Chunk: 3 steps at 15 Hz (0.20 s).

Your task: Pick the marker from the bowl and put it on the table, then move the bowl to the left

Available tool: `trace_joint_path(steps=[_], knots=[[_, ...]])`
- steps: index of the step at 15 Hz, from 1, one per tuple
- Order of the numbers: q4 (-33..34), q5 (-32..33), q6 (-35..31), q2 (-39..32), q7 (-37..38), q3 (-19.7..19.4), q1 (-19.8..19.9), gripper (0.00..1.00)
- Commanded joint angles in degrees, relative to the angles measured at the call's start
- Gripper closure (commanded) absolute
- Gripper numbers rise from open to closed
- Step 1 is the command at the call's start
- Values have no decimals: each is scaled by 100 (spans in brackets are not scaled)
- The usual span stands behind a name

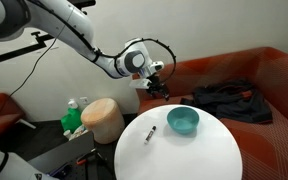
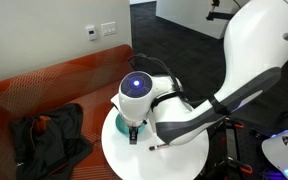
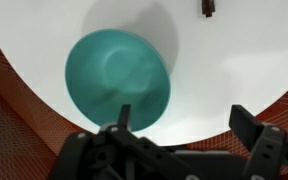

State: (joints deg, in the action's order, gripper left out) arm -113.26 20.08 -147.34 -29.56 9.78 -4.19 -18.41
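Observation:
The teal-blue bowl (image 1: 183, 121) sits empty on the round white table (image 1: 199, 150); it fills the left middle of the wrist view (image 3: 116, 75), and only its edge shows in an exterior view (image 2: 120, 124) behind the arm. The marker (image 1: 151, 134), thin and dark with a lighter part, lies on the table beside the bowl; it also shows on the table in an exterior view (image 2: 156, 148) and its end shows at the top edge of the wrist view (image 3: 209, 8). My gripper (image 3: 184, 118) hangs open and empty above the table, over the bowl's near rim (image 1: 156, 88).
A tan cylindrical stool (image 1: 103, 118) stands beside the table, with a green spray bottle (image 1: 73, 117) next to it. A red-brown sofa (image 1: 254, 75) with dark clothing (image 1: 227, 100) on it runs behind the table. The robot's large arm (image 2: 204, 100) covers part of the table.

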Motion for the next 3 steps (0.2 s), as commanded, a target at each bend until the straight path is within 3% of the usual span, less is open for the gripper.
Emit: trace_joint_path(steps=[1, 3], knots=[[12, 67, 22, 0, 41, 89, 87, 0], [13, 67, 22, -1, 41, 90, 87, 0]])
